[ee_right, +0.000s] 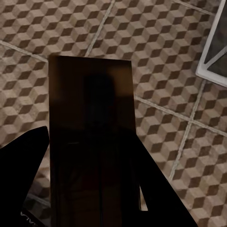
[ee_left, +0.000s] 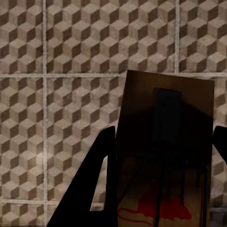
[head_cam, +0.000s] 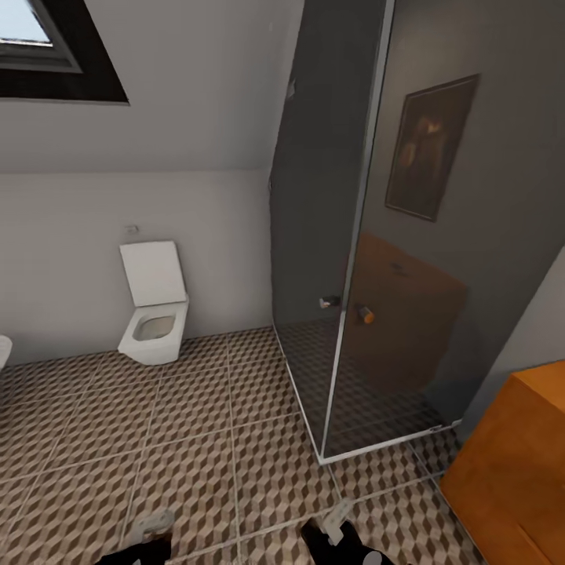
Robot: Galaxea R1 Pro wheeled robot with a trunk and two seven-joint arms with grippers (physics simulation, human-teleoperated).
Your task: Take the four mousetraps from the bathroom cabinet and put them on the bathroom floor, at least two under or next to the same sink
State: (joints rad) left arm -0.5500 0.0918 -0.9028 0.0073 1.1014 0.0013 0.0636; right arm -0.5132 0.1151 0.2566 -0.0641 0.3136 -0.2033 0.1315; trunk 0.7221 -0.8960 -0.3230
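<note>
A tiled bathroom floor (head_cam: 196, 439) with a brown cube pattern fills the lower frame of the head view. A white toilet (head_cam: 153, 314) stands at middle left, a glass shower enclosure (head_cam: 369, 259) at centre right, and the orange-brown cabinet (head_cam: 514, 471) at lower right. In the wrist views, the left gripper (ee_left: 158, 189) pinches one mousetrap (ee_left: 165, 142), and the right gripper (ee_right: 92, 189) pinches another mousetrap (ee_right: 92, 127), both above the tiles.

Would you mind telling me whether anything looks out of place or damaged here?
Nothing stands out. The toilet, shower glass and floor look intact, and each gripper holds a mousetrap, left and right, above the tiles.
</note>
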